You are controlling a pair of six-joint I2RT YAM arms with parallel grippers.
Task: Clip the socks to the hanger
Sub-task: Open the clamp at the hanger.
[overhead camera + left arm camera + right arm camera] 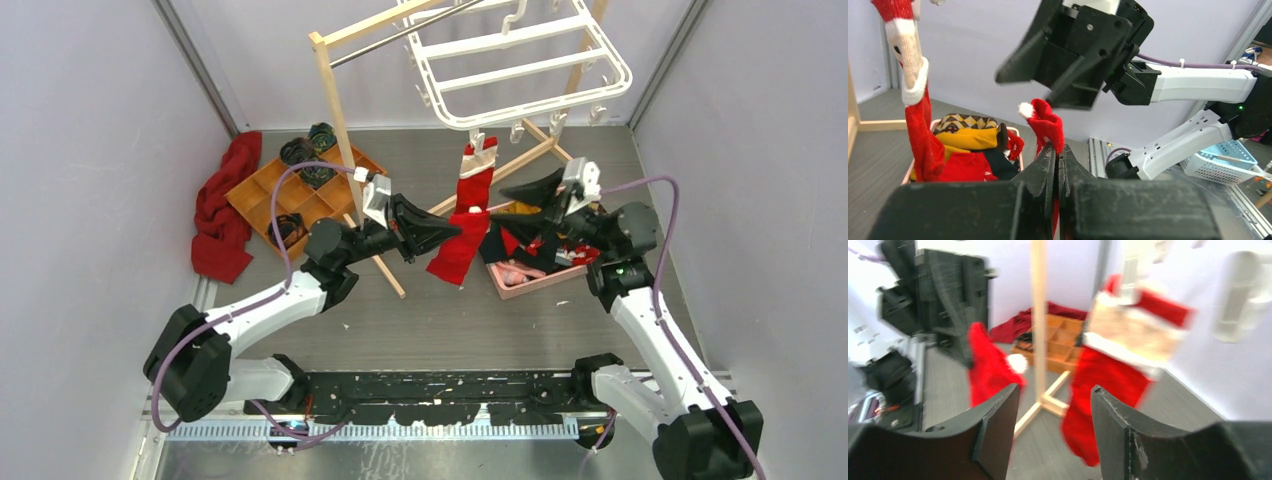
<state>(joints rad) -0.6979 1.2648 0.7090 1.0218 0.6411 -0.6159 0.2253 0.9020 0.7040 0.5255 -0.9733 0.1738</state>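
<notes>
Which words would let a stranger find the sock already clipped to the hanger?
Find the white hanger at the back. One long red sock dangles from a clip on its near edge. Unlike the pompom sock in the left gripper, it has a beige, white-trimmed cuff.

surface: grey ribbed worktop (450,320) | back left: dark red cloth (220,215) crumpled by the wall, just beside a wooden divided tray (262,192) | middle: feet of a light wooden rack (388,272) | right: pink bin (530,284) heaped with clothes, near the rack's foot | near edge: black rail (440,385) under both arm bases
</notes>
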